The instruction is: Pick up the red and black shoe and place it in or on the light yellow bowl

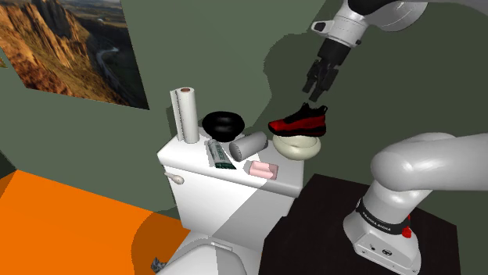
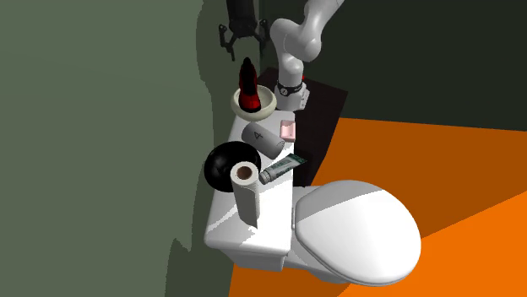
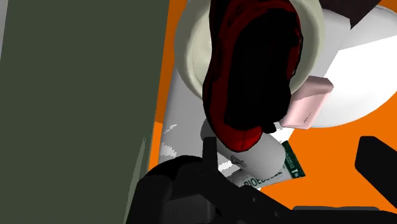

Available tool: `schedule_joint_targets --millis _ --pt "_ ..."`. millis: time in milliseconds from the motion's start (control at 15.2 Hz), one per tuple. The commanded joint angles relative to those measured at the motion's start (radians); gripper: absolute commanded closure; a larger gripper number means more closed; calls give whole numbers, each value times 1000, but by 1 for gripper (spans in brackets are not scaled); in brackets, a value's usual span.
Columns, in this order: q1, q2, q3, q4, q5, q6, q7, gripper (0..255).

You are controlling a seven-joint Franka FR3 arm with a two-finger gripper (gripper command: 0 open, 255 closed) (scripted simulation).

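Shoe (image 1: 299, 119) location? asks the operator.
Inspector: The red and black shoe lies sole down across the rim of the pale yellow bowl (image 1: 297, 147). The bowl stands on the white toilet tank (image 1: 195, 164), at the end nearest the dark stand (image 1: 313, 226).
Operator: Gripper status?
Inspector: The gripper (image 1: 316, 94) hangs above the shoe, pointing down at it and apart from it. In the wrist view the two black fingers (image 3: 375, 159) stand well apart with nothing between them. No item is held.
Operator: Adjacent items on the tank?
Inspector: A pink soap bar (image 1: 262, 169) lies near the yellow bowl. Next come a grey cylinder (image 1: 249, 145) on its side, then a green tube (image 1: 220, 154). A black bowl (image 1: 223, 123) sits behind the tube, against the wall. An upright paper roll (image 1: 186, 113) stands at the far end.
Operator: Surroundings?
Inspector: Dull green wall (image 1: 235, 47) behind the tank, orange floor (image 1: 70, 219) below it
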Motion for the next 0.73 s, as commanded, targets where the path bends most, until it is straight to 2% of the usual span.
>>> schedule_joint_targets --millis 0,66,330,462,660 --pt "-17 120 -21 -4 -7 16 144 0" --pt "-56 43 24 -43 27 -24 139 0" --pt "-156 59 33 91 27 -162 99 0" --pt "-211 54 67 94 52 -178 69 0" --pt "-242 50 86 96 66 -187 52 0"
